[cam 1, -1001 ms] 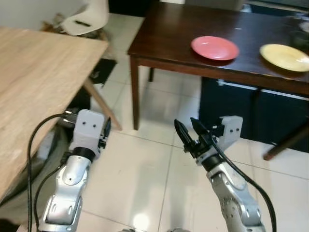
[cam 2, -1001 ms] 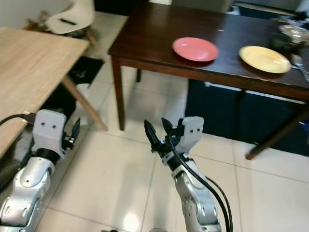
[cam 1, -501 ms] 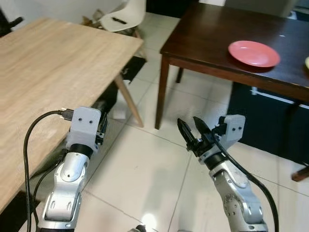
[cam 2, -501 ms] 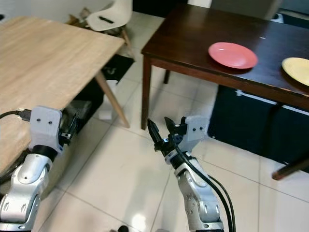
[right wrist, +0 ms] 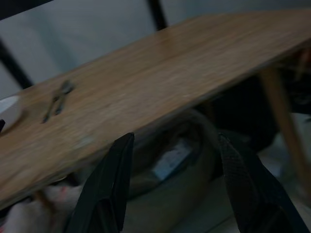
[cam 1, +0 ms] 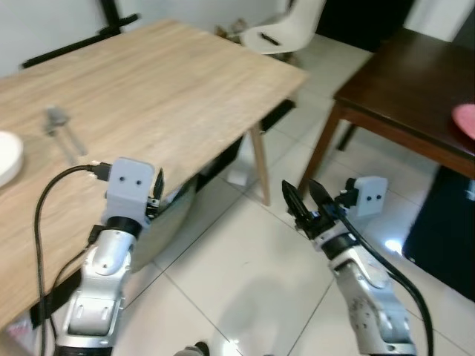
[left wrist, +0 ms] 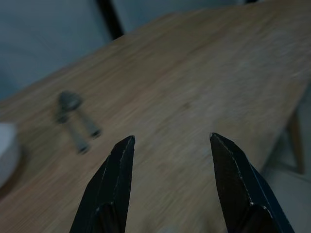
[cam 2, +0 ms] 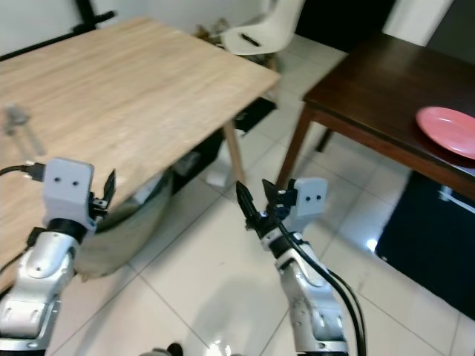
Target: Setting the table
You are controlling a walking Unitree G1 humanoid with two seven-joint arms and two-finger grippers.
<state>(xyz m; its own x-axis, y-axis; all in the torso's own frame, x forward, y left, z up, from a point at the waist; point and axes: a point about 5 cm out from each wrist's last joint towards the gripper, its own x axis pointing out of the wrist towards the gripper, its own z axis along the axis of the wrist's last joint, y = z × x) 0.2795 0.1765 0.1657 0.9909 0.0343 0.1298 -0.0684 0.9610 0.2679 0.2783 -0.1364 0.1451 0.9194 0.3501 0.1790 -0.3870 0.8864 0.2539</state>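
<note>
A floor of large glossy off-white tiles point(cam 1: 223, 274) with thin dark grout lines spreads across the lower middle of the head views, catching a bright glare spot at the right.

A broad light-oak table point(cam 1: 148, 96), its matte top streaked with fine grain, takes up the upper left of the frame; one slanted wooden leg point(cam 1: 261, 165) drops from its near corner to the tiles. Beneath the table lies a slumped grey-beige fabric bag point(cam 2: 126, 230), soft and creased.

At the upper right stands a dark, polished brown table point(cam 2: 371, 89) with a square corner and a straight leg. A round, shallow pink plate point(cam 2: 449, 130) sits on it near the right edge of the frame, well apart from both grippers.

A moulded white plastic chair point(cam 1: 286, 30) sits at the top centre, behind the oak table's far corner.

On the oak top at far left are the curved rim of a white dish point(cam 1: 7, 156) and, just beside it, blurred grey metal cutlery point(cam 1: 63, 130), seemingly a spoon among the pieces.

The left gripper point(left wrist: 170, 160) hangs at the oak table's near edge, its tapered black fingers apart and holding nothing. The right gripper point(cam 1: 304, 199) hovers over the tiles at centre, its pointed black fingers point(right wrist: 109, 189) likewise spread and empty.
</note>
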